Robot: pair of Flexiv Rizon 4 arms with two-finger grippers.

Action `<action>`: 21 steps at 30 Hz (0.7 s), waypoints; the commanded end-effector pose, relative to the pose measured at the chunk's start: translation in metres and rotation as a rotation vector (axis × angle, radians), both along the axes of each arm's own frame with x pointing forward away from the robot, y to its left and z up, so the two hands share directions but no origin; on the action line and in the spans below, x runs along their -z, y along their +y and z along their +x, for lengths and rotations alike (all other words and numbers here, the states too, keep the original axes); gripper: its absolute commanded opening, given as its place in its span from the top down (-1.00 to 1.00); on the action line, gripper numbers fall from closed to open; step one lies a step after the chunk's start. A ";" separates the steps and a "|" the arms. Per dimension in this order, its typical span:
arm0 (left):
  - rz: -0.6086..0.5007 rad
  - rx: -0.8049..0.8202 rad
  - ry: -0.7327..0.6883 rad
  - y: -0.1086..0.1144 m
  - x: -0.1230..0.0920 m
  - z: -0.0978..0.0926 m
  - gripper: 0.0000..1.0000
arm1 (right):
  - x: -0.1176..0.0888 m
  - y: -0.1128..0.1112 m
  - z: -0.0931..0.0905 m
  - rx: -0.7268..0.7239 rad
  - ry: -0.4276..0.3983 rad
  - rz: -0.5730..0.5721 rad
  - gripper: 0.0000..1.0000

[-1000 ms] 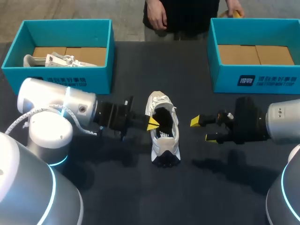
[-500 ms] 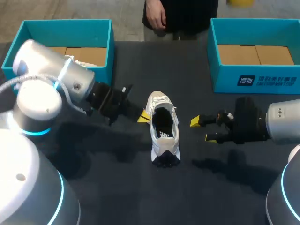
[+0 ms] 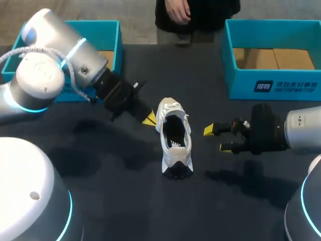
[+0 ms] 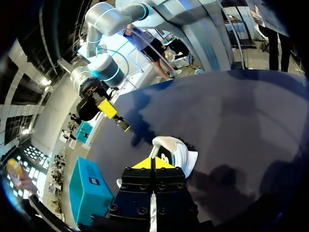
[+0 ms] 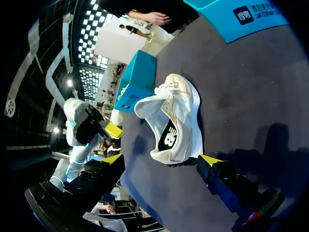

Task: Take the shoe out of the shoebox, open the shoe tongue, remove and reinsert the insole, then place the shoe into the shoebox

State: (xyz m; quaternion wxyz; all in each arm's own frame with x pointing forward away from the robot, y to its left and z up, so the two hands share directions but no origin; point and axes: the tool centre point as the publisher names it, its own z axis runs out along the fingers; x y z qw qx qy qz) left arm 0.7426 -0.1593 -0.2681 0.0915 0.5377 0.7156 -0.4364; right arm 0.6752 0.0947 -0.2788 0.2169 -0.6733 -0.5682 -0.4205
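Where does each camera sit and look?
Head view: above and behind, looking down at the table; left pincer and right pincer show.
Left wrist view: on the left arm, looking along its shut tips at the shoe.
Right wrist view: on the right arm, looking past its open tips at the shoe.
Shared: all show the shoe.

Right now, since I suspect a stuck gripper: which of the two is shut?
The left gripper: its yellow tips meet, with nothing between them, beside the shoe. The right gripper has its tips well apart.
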 end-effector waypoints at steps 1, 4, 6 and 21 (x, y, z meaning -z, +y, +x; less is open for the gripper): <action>0.069 0.045 0.006 -0.004 -0.003 0.004 1.00 | -0.001 0.001 -0.001 0.003 0.001 -0.003 -1.00; 0.069 0.045 0.006 -0.004 -0.003 0.004 1.00 | -0.001 0.001 -0.001 0.003 0.001 -0.003 -1.00; 0.069 0.045 0.006 -0.004 -0.003 0.004 1.00 | -0.001 0.001 -0.001 0.003 0.001 -0.003 -1.00; 0.192 0.171 -0.031 -0.005 -0.004 0.002 1.00 | -0.025 -0.040 -0.012 0.058 0.005 -0.111 -1.00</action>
